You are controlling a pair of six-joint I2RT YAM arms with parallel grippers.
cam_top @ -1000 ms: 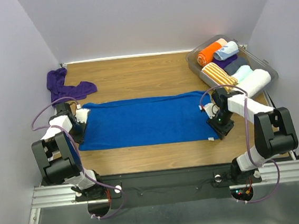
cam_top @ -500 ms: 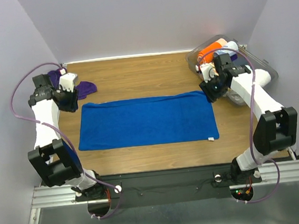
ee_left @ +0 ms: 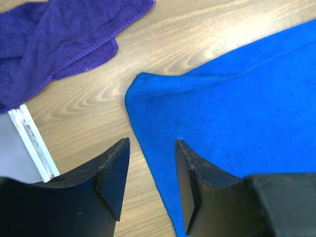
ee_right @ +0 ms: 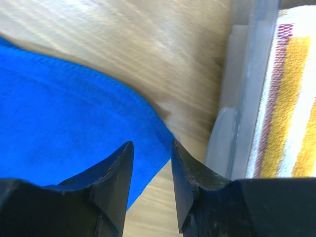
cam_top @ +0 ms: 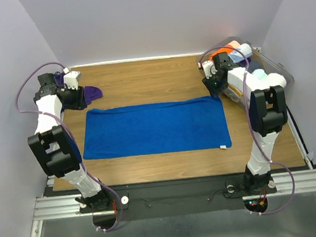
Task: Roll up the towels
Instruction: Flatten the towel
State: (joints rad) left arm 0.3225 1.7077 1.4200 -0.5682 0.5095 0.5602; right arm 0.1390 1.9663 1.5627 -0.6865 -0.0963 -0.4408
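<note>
A wooden table (cam_top: 143, 78) is seen from above, with two robot arms reaching to its far corners. At far left, the dark purple towel (ee_left: 44, 44) lies crumpled against the back corner, unrolled. Just beside it the left claw (ee_left: 150, 145) hangs released and empty, its jaws parted above the far left corner of the royal blue towel (cam_top: 154, 128). That towel lies flat as a long strip across the middle of the table, also unrolled. At its far right corner the right claw (ee_right: 151, 145) hovers, likewise parted and holding nothing. A clear bin (ee_right: 242, 74) of finished rolls stands just to the right (an orange-and-white striped roll (ee_right: 286, 98) shows through its wall). The cloth looks soft, light and limp, likely to sag or bunch, so pinching both corners of one long edge together seems the best hold.
</note>
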